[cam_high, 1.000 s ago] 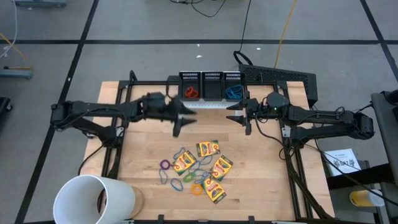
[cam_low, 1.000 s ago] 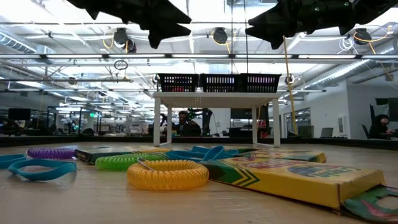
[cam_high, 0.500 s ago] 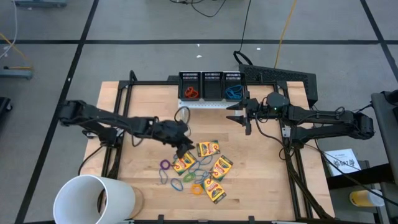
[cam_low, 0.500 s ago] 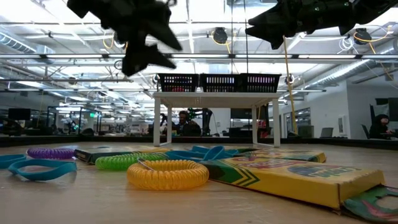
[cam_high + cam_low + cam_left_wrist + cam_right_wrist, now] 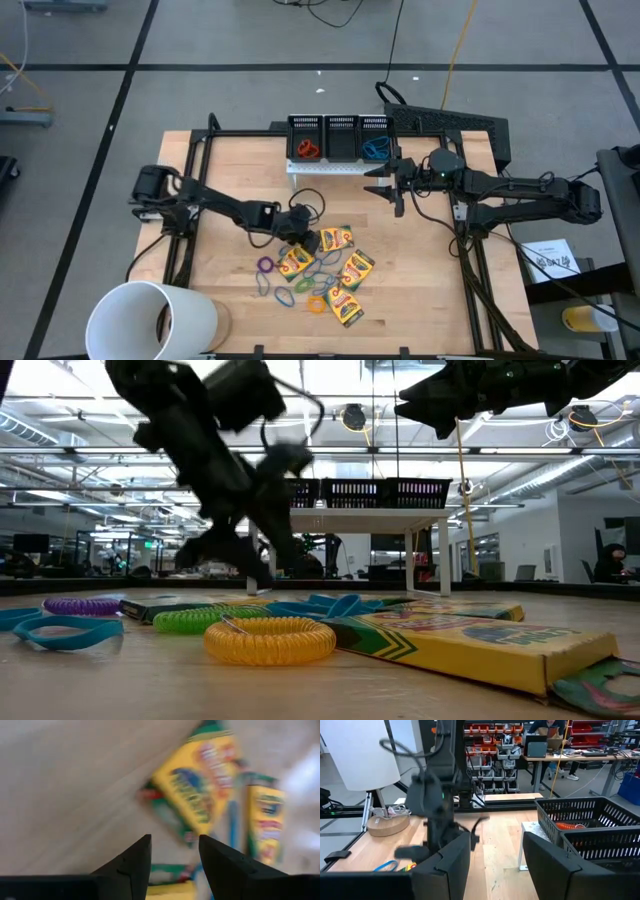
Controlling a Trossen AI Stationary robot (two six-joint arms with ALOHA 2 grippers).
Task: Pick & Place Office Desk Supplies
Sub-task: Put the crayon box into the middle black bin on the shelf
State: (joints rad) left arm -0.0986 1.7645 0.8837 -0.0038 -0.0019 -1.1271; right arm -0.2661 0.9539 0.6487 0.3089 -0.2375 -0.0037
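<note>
Several yellow-and-green crayon boxes (image 5: 335,238) lie flat on the wooden table (image 5: 230,160), among thin rubber-band loops (image 5: 265,265) in purple, blue, green and orange. My left gripper (image 5: 306,240) hangs open just above the far-left side of this pile, slanting down. In its wrist view a crayon box (image 5: 200,780) lies ahead of the gripper (image 5: 175,845), with nothing between the fingers. My right gripper (image 5: 386,187) waits open, high up near the bins, and its wrist view shows the gripper (image 5: 495,845) with nothing in the gap.
Three black mesh bins (image 5: 341,135) stand on a white shelf at the table's far edge; the left one holds red things, the right one blue. A large white lamp stands at the near left corner. Bare wood lies left of the pile.
My left gripper has come down from beside the bins toward the near edge, to the pile of crayon boxes, rolling its wrist and tipping its fingers downward. It stays open. The boxes and bands have not moved.
</note>
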